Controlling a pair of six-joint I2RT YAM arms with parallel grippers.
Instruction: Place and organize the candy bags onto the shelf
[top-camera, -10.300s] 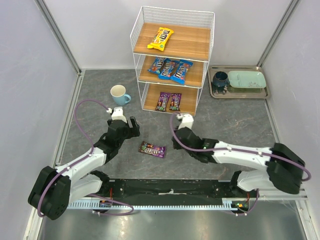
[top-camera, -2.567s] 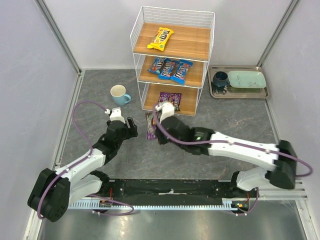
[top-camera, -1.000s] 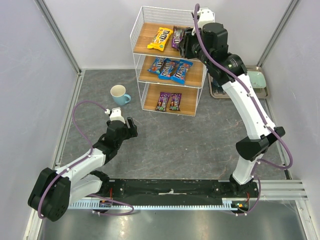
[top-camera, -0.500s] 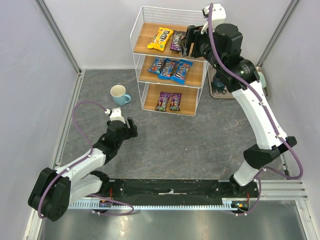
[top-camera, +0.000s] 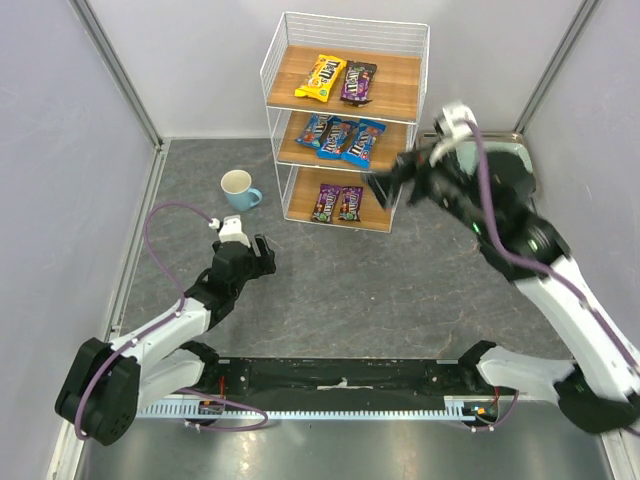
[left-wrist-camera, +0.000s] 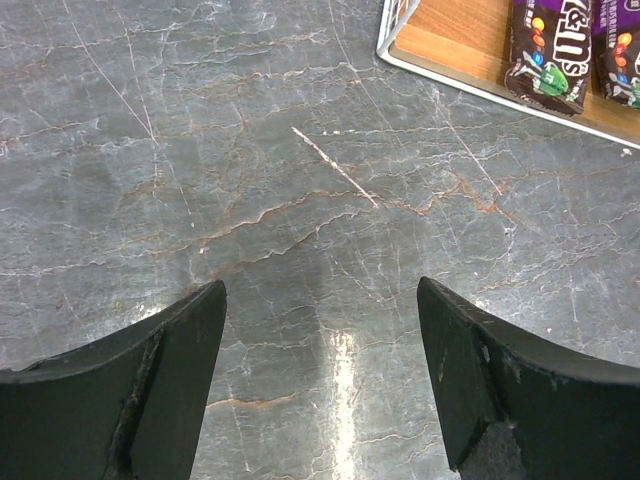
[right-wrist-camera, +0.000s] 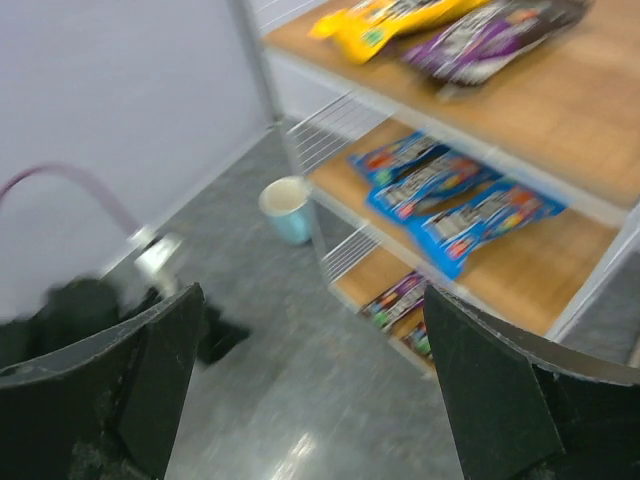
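left hand (left-wrist-camera: 320, 300) was spread, empty, matte black fingers above veined grey stone surface (left-wrist-camera: 200, 150) | glossy flat candy bags (top-camera: 350, 203) lay on wooden boards of white wire shelf (top-camera: 400, 75): yellow bag (top-camera: 321, 77) and purple bag (top-camera: 358, 82) top, blue bags (top-camera: 341, 137) middle, purple pair (top-camera: 326, 203) bottom | right hand (top-camera: 390, 180) gaped wide, empty, blurred

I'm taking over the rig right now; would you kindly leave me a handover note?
Left gripper: open, empty, low over the table.
Right gripper: open, empty, in front of the shelf.
Bags: yellow bag and one purple bag on the top board; three blue bags on the middle; two purple bags on the bottom.
Done: all seven shelved.
To do: perhaps group the top purple bag with the other two.
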